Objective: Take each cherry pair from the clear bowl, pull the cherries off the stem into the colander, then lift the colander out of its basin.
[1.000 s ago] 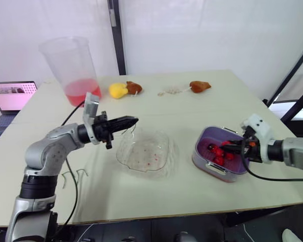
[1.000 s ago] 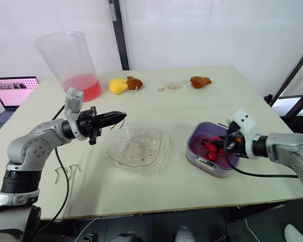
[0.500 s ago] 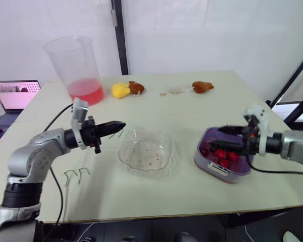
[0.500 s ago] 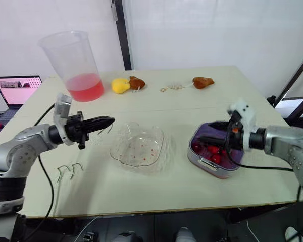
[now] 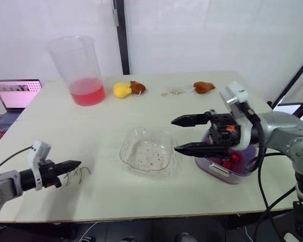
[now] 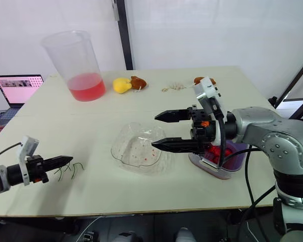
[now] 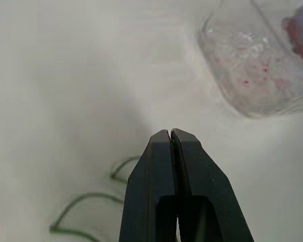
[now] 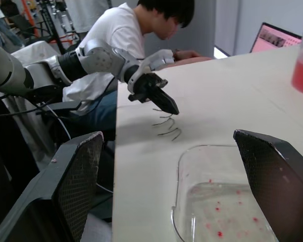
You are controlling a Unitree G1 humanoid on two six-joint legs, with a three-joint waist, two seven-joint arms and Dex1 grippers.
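While the cherries [image 5: 227, 162] are looking small, slick and easily bruised, the colander [image 5: 241, 167] is seeming light and stiff, and is asking for a hold on its rim. In the head views it is sitting under the right gripper's wrist, carrying the cherries. The right gripper [image 5: 174, 135] is hanging spread wide and empty, beside the bowl [image 5: 141, 132], which is holding only red specks.

In the left wrist view the left gripper [image 7: 170, 134] is pressing its fingers together, with bare stems [image 7: 86, 199] lying just beside its tip.

In the right wrist view the bowl is lying below the spread fingers.
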